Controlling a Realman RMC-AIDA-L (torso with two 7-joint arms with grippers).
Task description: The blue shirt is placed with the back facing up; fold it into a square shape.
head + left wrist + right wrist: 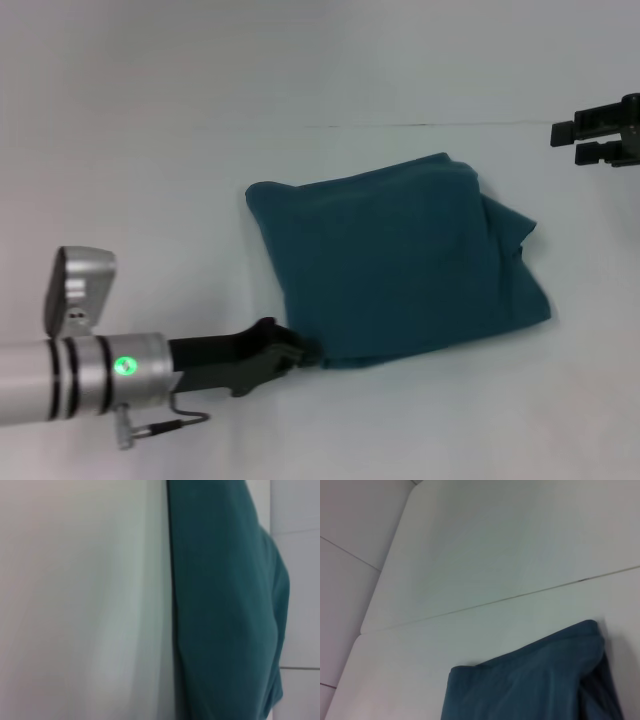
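The blue shirt (400, 262) lies folded into a rough square in the middle of the white table (150, 160), with some layers sticking out along its right side. My left gripper (306, 352) is low at the shirt's near left corner, its dark fingers closed together on the cloth edge. The left wrist view shows the shirt (225, 605) from close by, lying against the table. My right gripper (592, 140) hangs high at the far right, apart from the shirt, open with nothing in it. The right wrist view looks down on the shirt's (530, 690) far edge.
A thin seam (420, 125) runs across the table behind the shirt. Bare white tabletop lies on all sides of the shirt. The table's edge and a tiled floor (345, 580) show in the right wrist view.
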